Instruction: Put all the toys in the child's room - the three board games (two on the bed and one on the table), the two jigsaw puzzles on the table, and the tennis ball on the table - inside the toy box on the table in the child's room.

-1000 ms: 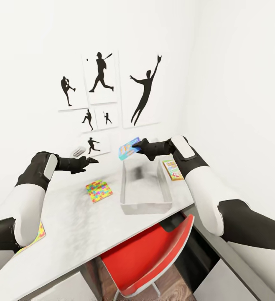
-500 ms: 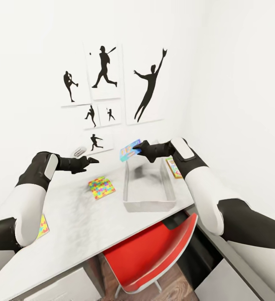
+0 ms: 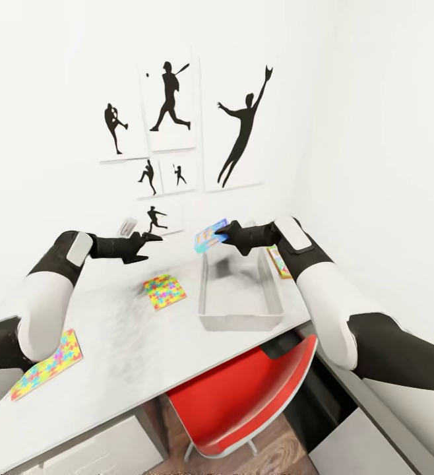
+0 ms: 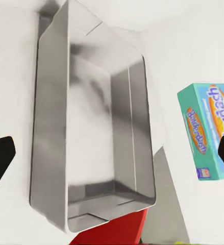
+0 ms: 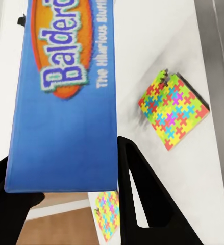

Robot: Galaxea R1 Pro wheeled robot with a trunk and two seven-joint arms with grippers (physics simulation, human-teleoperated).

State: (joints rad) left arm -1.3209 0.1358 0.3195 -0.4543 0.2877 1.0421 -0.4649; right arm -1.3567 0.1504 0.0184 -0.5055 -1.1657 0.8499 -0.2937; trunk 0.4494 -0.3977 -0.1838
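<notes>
Right arm stretched forward over the far end of the toy box (image 3: 241, 310), right gripper (image 3: 221, 232) clenched on the blue board game (image 3: 210, 235), held in the air above the box's far left corner, tilted. Left arm reaching forward over the table (image 3: 131, 343), left gripper (image 3: 152, 237) hovering above the bare top, grasping nothing, fingers apart as far as the left wrist view shows.

Toy box grey, smooth, rectangular, sloping walls, inside bare; standing on the white table top at its right part. Blue game a flat printed carton with an orange oval logo (image 5: 60, 102). One jigsaw puzzle (image 3: 164, 291) a thin square mat of bright interlocking pieces, lying just left of the box; second jigsaw puzzle (image 3: 47, 364) near the table's near left edge, partly behind the left forearm. Another board game (image 3: 279, 262) flat on the table right of the box, largely hidden by the right arm. Red chair (image 3: 243, 402) tucked under the table, glossy, curved.

Small grey object (image 3: 126, 227) at the far wall too blurred to tell.
</notes>
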